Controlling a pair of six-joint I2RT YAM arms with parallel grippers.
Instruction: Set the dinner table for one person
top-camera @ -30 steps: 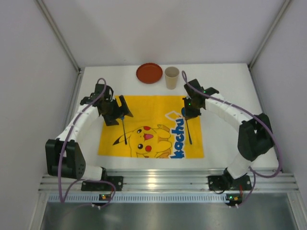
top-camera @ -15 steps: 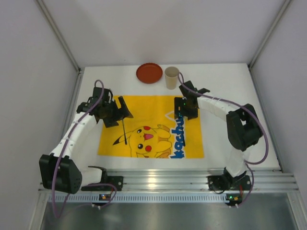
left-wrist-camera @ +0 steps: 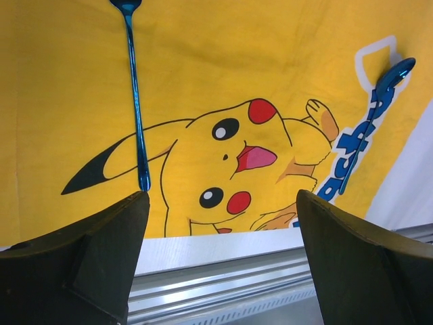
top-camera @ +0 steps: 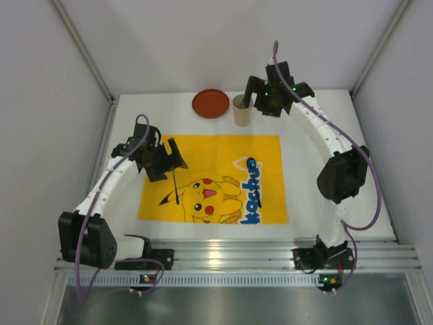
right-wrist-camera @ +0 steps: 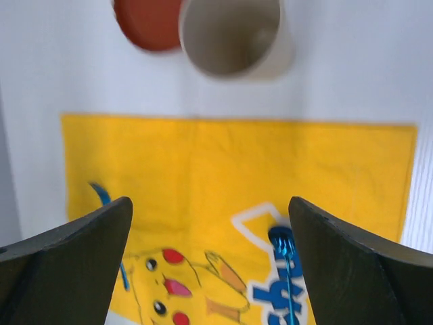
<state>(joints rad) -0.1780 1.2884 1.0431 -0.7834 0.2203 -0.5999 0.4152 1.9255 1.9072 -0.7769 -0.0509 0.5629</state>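
Left fingers (left-wrist-camera: pixel 88 257): spread wide, empty, above the yellow mat's (top-camera: pixel 216 152) left side.
Right fingers (right-wrist-camera: pixel 67 250): wide apart, empty, beyond the mat's far edge, by the cup (top-camera: pixel 241 112).
Surface (top-camera: pixel 304 196): white, under the mat.
Cutlery: blue spoon (left-wrist-camera: pixel 369 122) on the mat's right; left piece (left-wrist-camera: pixel 135 101) possibly a fork.

Left gripper (left-wrist-camera: pixel 222 196) and right gripper (right-wrist-camera: pixel 210 201) both spread wide.

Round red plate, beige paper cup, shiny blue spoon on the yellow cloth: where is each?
round red plate (top-camera: pixel 210 103), top external view, its centre.
beige paper cup (right-wrist-camera: pixel 230 30), right wrist view, the inside below its rim.
shiny blue spoon (left-wrist-camera: pixel 394 72), left wrist view, its bowl.
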